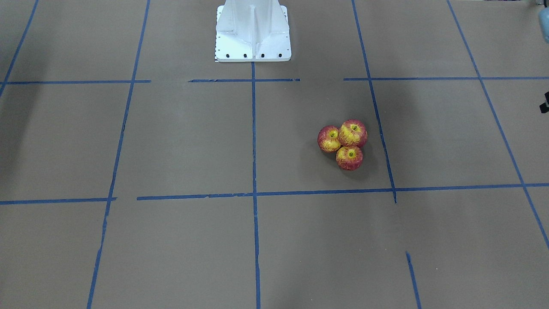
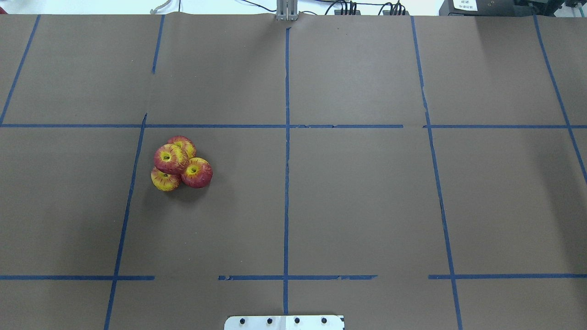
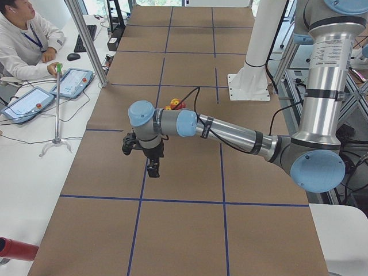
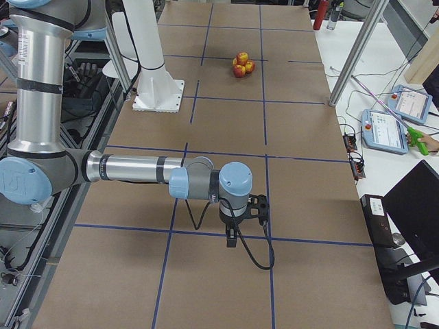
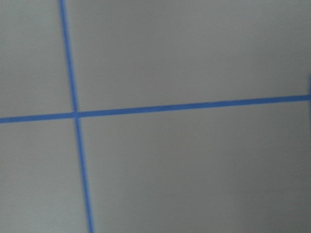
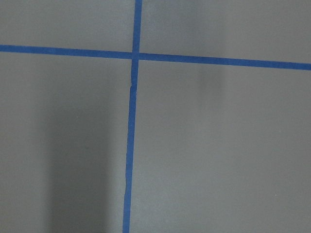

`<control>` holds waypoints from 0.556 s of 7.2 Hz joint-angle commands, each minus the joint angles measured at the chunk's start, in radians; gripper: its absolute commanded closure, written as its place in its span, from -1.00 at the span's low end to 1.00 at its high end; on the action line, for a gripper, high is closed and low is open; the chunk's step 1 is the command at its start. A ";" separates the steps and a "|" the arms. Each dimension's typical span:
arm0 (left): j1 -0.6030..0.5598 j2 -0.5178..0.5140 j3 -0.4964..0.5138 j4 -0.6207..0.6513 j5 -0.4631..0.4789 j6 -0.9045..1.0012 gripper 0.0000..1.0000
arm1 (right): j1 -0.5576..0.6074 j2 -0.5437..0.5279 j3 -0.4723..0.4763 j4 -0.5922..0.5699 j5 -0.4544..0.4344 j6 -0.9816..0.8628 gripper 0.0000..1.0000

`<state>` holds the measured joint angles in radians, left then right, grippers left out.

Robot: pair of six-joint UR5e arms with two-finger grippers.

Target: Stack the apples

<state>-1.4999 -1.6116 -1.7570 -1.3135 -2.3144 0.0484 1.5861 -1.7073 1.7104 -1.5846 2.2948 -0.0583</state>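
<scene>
Four apples sit bunched together on the brown table. In the overhead view three of them (image 2: 197, 173) touch on the table and one apple (image 2: 170, 158) rests on top. The front-facing view shows the top apple (image 1: 352, 133) and two lower ones; the last is hidden. The pile also shows in the left view (image 3: 172, 104), partly behind my arm, and in the right view (image 4: 241, 64). My left gripper (image 3: 153, 171) hangs over the table's left end, away from the pile. My right gripper (image 4: 232, 241) hangs far off at the right end. I cannot tell whether either is open.
The white robot base (image 1: 253, 30) stands at the table's middle edge. Blue tape lines (image 2: 286, 183) grid the table. Both wrist views show only table and tape. A seated operator (image 3: 23, 40) with tablets (image 3: 72, 81) is beside the table; the tablets lie on a side desk.
</scene>
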 commanded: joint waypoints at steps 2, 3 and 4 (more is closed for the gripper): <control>-0.077 0.050 0.056 -0.044 -0.005 0.077 -1.00 | 0.000 0.000 0.000 0.000 0.000 0.000 -1.00; -0.089 0.049 0.118 -0.115 -0.010 0.079 -1.00 | 0.000 0.000 0.000 0.000 0.000 0.000 -1.00; -0.118 0.065 0.119 -0.137 -0.010 0.096 -1.00 | 0.000 0.000 0.000 0.000 0.000 0.000 -1.00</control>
<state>-1.5899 -1.5593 -1.6620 -1.4052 -2.3217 0.1300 1.5861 -1.7073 1.7104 -1.5846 2.2948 -0.0583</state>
